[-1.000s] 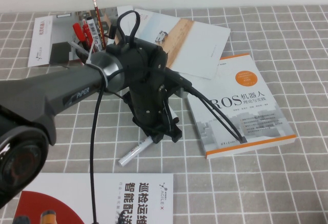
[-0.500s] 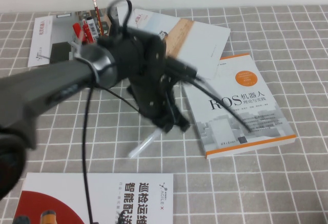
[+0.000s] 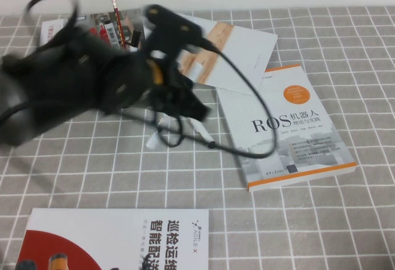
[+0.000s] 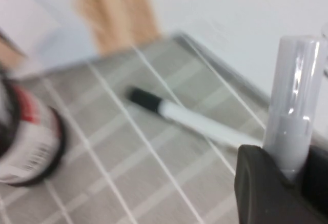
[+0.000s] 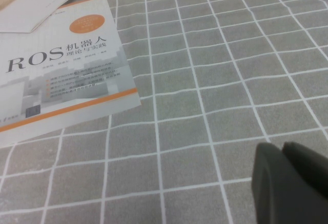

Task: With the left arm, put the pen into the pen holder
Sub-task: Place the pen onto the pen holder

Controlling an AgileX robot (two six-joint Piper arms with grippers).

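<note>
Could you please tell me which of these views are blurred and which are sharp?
High view: left arm motion-smeared, ROS book crisp. Left wrist view: all soft, left gripper holding the pen near the smeared pen holder. Right wrist view: sharp, right gripper over the cloth beside the book.

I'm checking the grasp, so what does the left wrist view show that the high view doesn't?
Only the left wrist view: the left gripper shut on the pen. Only the high view: the red booklet. Both: the pen holder, ROS book and wood-print brochure. The right gripper hovers over the cloth, in its own view only.
</note>
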